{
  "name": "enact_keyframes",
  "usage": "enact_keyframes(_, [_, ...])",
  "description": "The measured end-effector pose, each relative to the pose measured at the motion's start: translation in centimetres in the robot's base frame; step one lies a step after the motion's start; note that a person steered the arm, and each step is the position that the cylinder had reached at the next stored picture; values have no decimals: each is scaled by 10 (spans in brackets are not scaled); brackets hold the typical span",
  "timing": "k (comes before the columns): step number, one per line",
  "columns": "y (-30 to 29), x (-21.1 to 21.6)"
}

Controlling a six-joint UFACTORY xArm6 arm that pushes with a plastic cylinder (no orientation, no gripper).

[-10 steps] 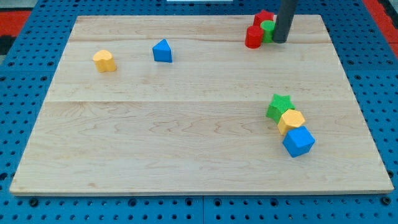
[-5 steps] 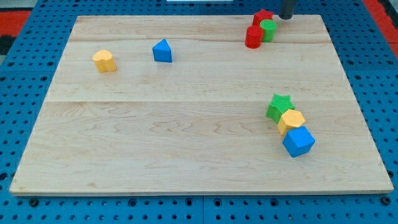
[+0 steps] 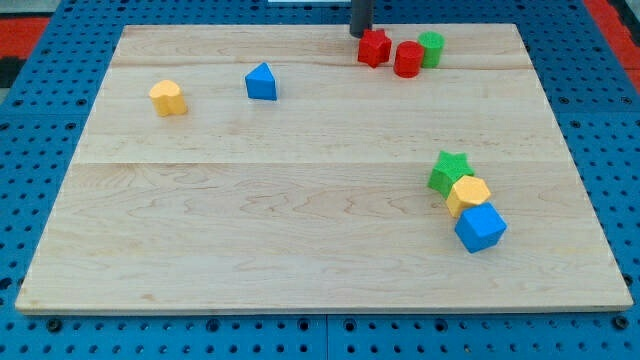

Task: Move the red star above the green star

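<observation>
Desk: pale wooden board lying on a blue perforated base, seen from the one camera.

Rod: dark, straight, entering from the view's top edge. My tip sits at the far edge of the desk, just beside the red star at that block's upper left; whether the two touch cannot be told. There is no hand on this arm, so there is nothing to be apart, together or clamped.

Red star: near the view's top, right of centre, well apart from the green star and to its upper left in the view.

Red cylinder: just right of the red star and slightly lower, close beside it.

Green cylinder: right of the red cylinder, touching or nearly touching it.

Green star: right-hand part of the desk, below mid-height, at the head of a diagonal run of three blocks.

Yellow hexagonal block: touching the green star at its lower right.

Blue cube: against the yellow hexagonal block, lower right again, the lowest of the run.

Blue triangular block: upper left-centre, standing alone.

Yellow block: left of the blue triangular block and a little lower, near but apart; shape a heart.
</observation>
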State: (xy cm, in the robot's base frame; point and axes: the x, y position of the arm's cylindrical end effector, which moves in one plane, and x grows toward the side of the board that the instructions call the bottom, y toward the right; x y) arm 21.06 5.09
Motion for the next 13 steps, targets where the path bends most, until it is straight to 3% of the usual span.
enact_keyframes(1, [-12,15])
enact_keyframes(4, [24,41])
enact_keyframes(6, [32,32])
enact_keyframes(8, [39,83])
enact_keyframes(10, [48,65])
enact_keyframes(13, [67,129])
